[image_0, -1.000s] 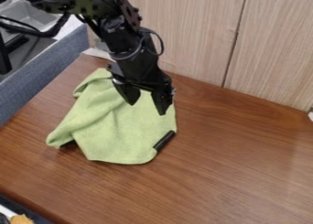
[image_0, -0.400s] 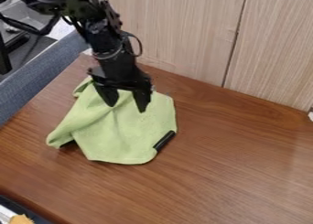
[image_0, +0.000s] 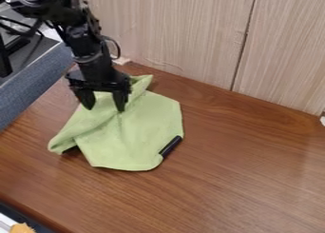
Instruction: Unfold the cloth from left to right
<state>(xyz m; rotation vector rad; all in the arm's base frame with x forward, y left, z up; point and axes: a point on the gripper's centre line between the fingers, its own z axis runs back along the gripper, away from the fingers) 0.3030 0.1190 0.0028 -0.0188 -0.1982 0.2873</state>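
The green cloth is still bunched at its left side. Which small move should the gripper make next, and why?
Probably lower the gripper a little and close it on the loose layer beneath. Its fingers stand apart over the upper left part of the green cloth, where folds run down to the left corner, so a grasp there could start the unfolding.

Is a brown wooden tabletop (image_0: pixel 254 179) with visible grain and a pale sheen at right. Bears a green cloth (image_0: pixel 133 141), rumpled and creased at its left side, with a short black piece (image_0: pixel 171 146) along its lower right edge.
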